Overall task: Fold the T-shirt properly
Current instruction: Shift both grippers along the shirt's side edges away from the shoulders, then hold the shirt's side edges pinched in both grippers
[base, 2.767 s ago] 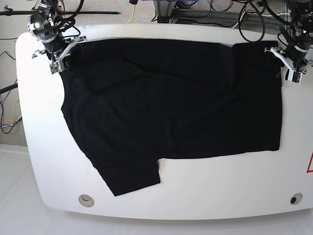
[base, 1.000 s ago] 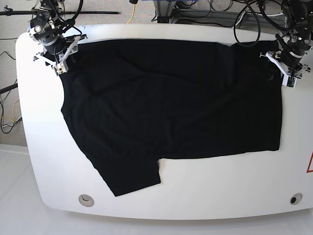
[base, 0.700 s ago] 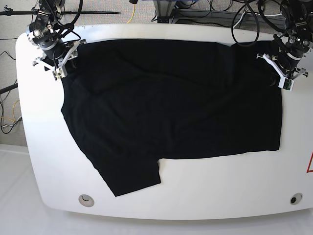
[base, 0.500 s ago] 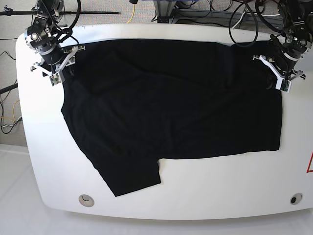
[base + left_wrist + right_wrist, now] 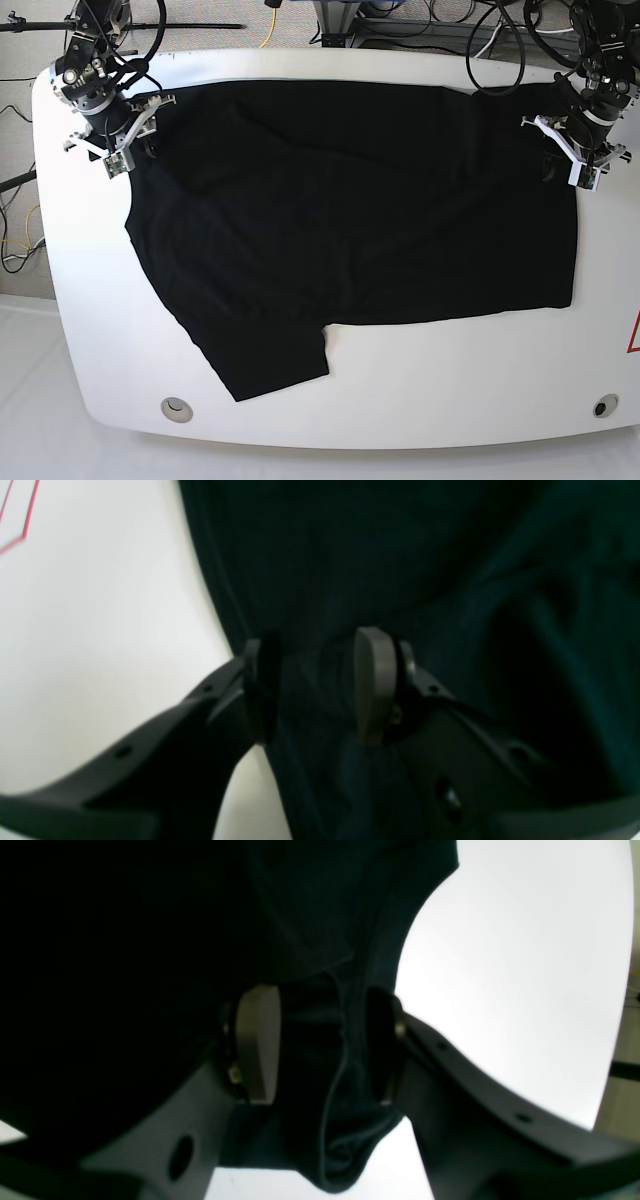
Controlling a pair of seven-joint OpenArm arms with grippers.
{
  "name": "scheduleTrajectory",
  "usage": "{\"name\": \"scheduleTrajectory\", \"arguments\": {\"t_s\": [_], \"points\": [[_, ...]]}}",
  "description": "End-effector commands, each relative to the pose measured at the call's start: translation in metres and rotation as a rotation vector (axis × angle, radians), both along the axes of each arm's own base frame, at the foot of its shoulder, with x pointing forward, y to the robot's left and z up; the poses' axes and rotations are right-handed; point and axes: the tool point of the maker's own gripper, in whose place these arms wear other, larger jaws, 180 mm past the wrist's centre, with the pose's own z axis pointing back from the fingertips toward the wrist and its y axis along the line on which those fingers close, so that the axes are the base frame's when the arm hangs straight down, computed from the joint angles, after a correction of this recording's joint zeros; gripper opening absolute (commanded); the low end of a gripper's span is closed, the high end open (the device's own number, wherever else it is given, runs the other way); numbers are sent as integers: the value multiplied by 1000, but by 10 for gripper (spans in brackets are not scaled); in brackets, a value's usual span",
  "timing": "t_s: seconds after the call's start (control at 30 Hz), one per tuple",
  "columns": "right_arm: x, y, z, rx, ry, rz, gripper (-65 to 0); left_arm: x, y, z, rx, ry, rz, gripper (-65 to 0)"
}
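The T-shirt (image 5: 350, 210) is spread flat across the worktop (image 5: 450, 380). At ten o'clock, its bunched edge is well below the partly open right end effector (image 5: 320, 1045). At two o'clock, its hem is well below the partly open left end effector (image 5: 312, 685); neither grip is confirmed. Slippage through loose jaws is judged likely on lifting. No containers are visible.

No readable text, brand, label or number is showing in any view. The only sign-like mark is a thin red outline, part of a triangular symbol, sitting at the right edge of the white rounded counter (image 5: 60, 240); its contents are cut off and cannot be read.
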Motion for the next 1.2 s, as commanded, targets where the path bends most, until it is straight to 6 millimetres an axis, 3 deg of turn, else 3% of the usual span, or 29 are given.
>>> {"name": "scheduleTrajectory", "arguments": {"t_s": [0.0,0.33,0.53,0.87,0.93,1.07,1.17], "points": [[3,-1,8,-12,-27,10,-380,6,3,12,8,-40,-16,-431],[-14,8,2,-12,12,24,-377,8,6,8,23,5,-15,-462],[-3,4,6,-13,-6,18,-379,10,6,9,33,13,-10,-474],[13,1,13,-20,-31,13,-380,20,5,21,35,-34,-12,-616],[13,1,14,-21,-32,12,-380,22,5,23,35,-46,-13,-590],[13,0,14,-20,-36,13,-380,29,3,31,30,-85,-18,-458],[12,1,13,-18,-34,13,-381,33,3,34,29,-102,-19,-425]]}}
